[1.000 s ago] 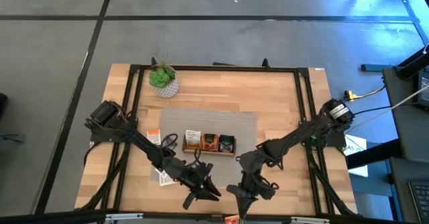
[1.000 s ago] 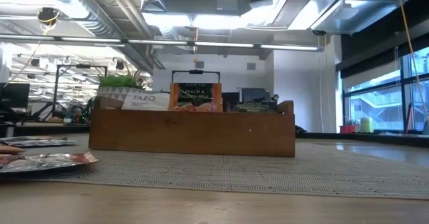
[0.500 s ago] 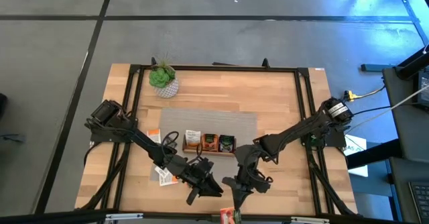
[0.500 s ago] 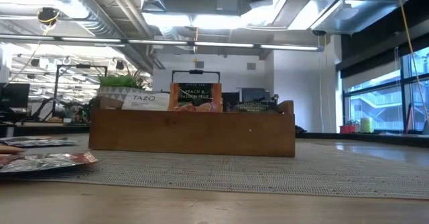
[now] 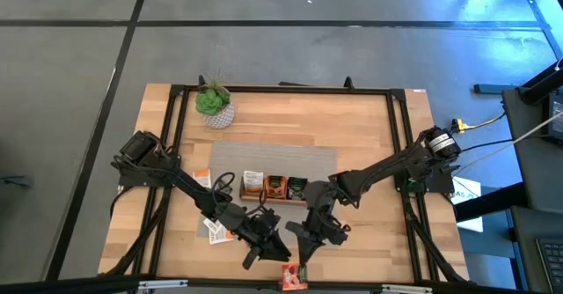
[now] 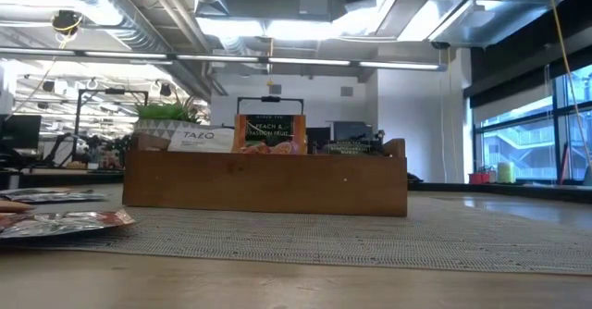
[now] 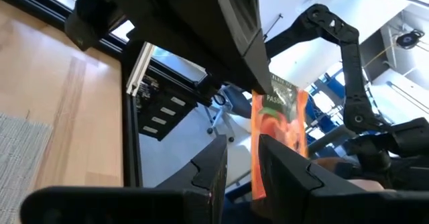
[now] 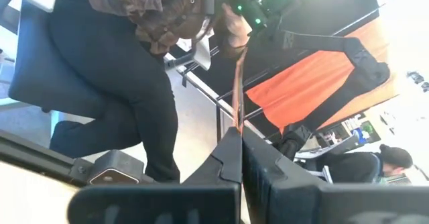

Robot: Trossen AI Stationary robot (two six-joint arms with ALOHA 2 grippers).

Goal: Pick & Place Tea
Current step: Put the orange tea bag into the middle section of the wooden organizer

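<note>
While the right pincer (image 5: 300, 260) pinches a red sachet (image 5: 294, 276), the half-open left pincer (image 5: 271, 253) crowds beside it before the tray (image 5: 274, 188).

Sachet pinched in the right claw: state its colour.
Orange-red, with a dark green top band: the sachet shows best in the left wrist view.
</note>
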